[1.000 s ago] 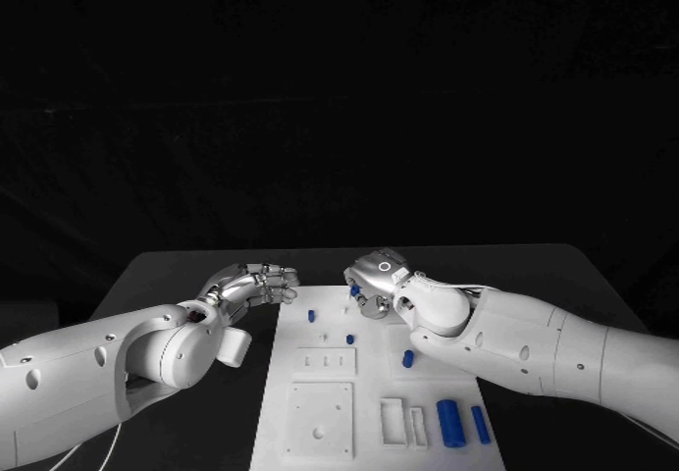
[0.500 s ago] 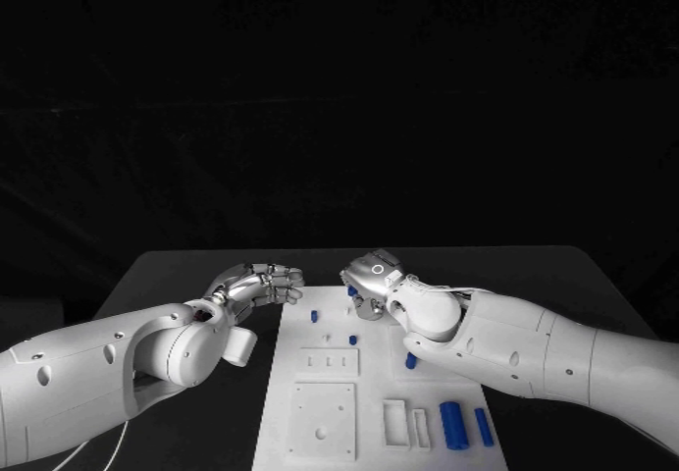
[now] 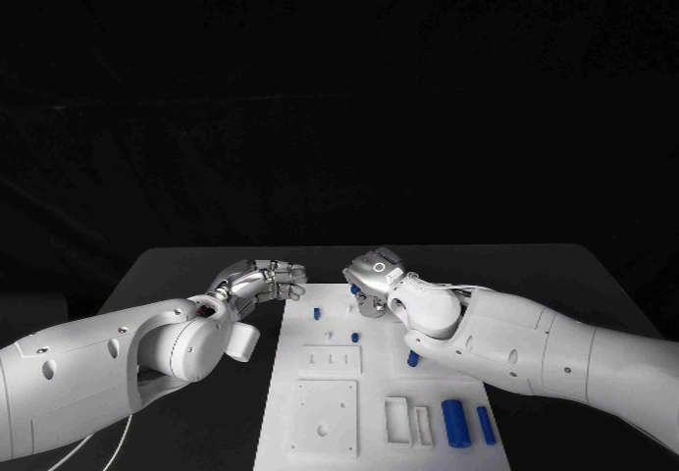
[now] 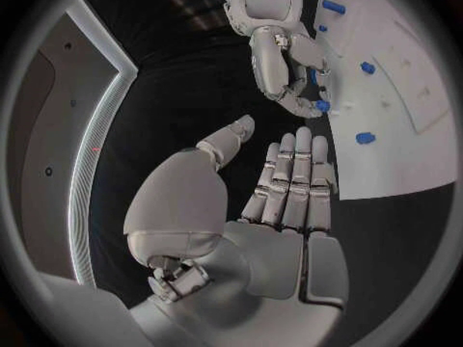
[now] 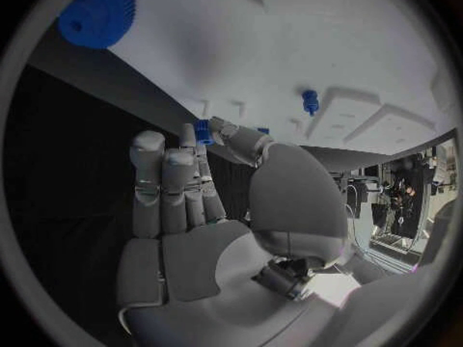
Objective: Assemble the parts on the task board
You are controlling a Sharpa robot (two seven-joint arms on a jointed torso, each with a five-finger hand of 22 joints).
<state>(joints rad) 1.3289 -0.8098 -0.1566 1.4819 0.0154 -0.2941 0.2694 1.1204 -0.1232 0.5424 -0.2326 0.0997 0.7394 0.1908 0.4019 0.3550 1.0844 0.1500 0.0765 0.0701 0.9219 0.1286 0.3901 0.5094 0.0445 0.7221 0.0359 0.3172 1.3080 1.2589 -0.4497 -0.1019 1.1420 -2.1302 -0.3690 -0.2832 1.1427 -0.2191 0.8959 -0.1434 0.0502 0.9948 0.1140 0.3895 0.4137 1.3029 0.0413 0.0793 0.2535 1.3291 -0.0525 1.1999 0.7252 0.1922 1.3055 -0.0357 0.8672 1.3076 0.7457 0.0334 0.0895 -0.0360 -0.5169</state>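
— What's my right hand (image 3: 375, 285) got?
— A small blue part (image 5: 201, 129), pinched at the task board (image 3: 371, 412) far edge. My left hand (image 3: 262, 282) hovers beside, spread and holding nothing.
— Risk?
— I reckon the part slips: the pinch looks slight.
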